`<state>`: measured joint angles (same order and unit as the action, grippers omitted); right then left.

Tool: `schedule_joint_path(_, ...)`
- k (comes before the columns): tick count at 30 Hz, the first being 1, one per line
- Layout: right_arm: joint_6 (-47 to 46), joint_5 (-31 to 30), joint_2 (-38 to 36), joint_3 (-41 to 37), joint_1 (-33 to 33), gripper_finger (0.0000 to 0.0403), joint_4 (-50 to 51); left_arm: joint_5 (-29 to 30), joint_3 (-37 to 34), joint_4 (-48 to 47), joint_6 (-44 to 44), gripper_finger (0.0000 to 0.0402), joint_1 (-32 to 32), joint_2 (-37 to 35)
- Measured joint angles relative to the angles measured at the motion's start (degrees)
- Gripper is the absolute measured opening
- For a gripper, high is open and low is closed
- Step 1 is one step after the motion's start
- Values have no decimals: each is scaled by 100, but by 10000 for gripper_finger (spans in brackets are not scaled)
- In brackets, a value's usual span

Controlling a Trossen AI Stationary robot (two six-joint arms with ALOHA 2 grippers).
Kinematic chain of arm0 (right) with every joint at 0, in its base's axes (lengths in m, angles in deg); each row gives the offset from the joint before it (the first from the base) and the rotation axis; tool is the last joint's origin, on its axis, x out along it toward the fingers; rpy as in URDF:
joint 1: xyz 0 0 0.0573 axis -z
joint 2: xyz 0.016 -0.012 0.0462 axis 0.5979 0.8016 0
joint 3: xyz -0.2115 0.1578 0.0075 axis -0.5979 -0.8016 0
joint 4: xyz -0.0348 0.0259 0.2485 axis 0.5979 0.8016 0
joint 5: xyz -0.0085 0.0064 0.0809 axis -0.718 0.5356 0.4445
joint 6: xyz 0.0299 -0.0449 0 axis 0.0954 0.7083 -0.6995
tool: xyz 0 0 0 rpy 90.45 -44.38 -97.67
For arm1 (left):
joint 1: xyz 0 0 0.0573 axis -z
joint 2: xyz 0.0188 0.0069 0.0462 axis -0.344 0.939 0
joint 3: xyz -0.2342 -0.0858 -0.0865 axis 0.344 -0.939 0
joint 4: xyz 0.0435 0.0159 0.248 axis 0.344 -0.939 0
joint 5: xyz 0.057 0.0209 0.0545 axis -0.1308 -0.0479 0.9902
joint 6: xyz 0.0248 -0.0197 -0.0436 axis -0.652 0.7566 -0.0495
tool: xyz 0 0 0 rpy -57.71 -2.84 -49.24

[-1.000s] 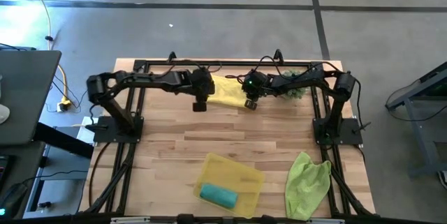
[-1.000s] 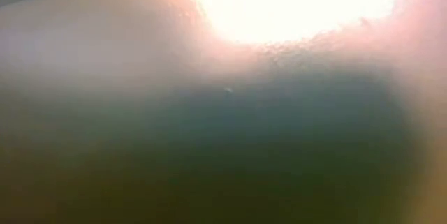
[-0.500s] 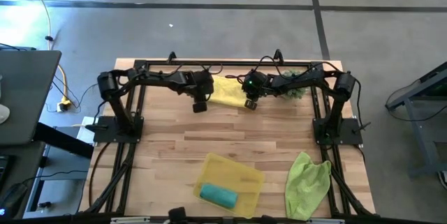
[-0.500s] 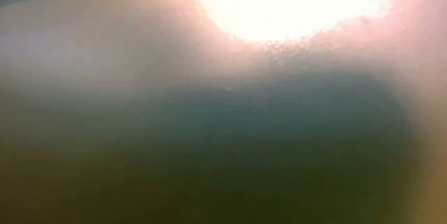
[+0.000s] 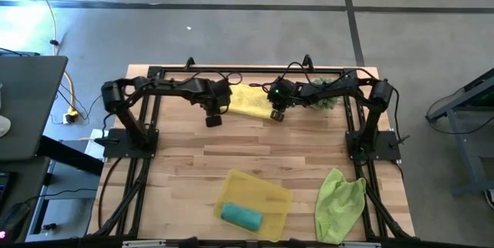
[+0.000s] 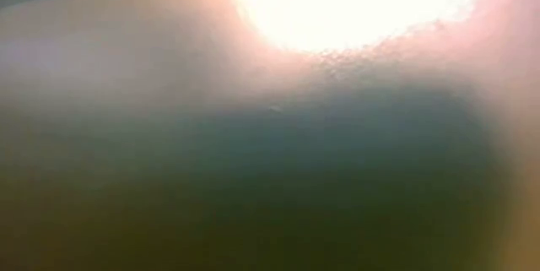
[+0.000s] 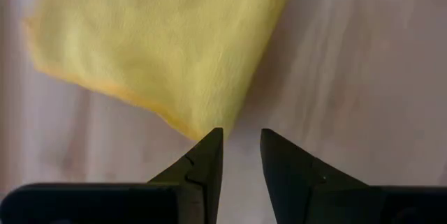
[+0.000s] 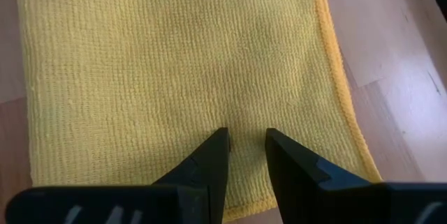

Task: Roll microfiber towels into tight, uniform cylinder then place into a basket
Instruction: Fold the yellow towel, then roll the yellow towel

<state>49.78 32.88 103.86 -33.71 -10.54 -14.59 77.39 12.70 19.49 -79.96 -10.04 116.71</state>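
We see a pale wooden table (image 5: 255, 163) of plank-like boards, and we take the yellow basket (image 5: 266, 194) near its front edge as our landmark. It is a shallow, slightly see-through rectangular tray, and a rolled teal towel (image 5: 241, 215) already lies in its front corner as a tidy cylinder. Just to the right of the basket lies the lime green towel (image 5: 340, 202), loose and crumpled. Well behind the basket, at the far edge of the table, the bright yellow towel (image 5: 248, 101) lies flat and unrolled (its waffle-like weave and stitched hem show clearly in the right wrist view).

We judge that the second towel's roll is only being set up. The right gripper (image 8: 244, 155) stands over the yellow towel's right side, its fingers a narrow gap apart with the cloth lying flat beneath them; they pinch nothing that we can see. The left gripper (image 7: 239, 155) stands just off the towel's left corner, also narrowly parted and empty, over bare wood. The next move calls for both grippers to catch one hem evenly, or the soft cloth will roll crooked.

Behind the right arm sits a spiky green plant (image 5: 328, 97).
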Motion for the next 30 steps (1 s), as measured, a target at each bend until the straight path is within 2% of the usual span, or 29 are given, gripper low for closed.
schedule_joint_path(5, -420, -3, -331, -24, -175, 92, 158, 213, 1, 398, -282, 85, 66, -287)
schedule_joint_path(9, -1426, 34, -537, -8, -478, 91, 371, 466, -2, 1163, -541, 86, -191, -230)
schedule_joint_path(15, -2214, -149, -465, -6, -1277, 91, 446, -250, 1, 2055, -533, 86, -669, 103)
schedule_joint_path(20, -2299, -1268, -358, -2, -1611, 91, 443, -404, -1, 2092, -399, 86, -848, 361)
schedule_joint_path(22, -2387, -1524, -336, -1, -1630, 91, 554, -409, -1, 2064, -385, 86, -849, 500)
schedule_joint_path(30, -2584, -1635, -290, 3, -1407, 91, 1033, -408, 13, 1533, 113, 86, -681, 848)
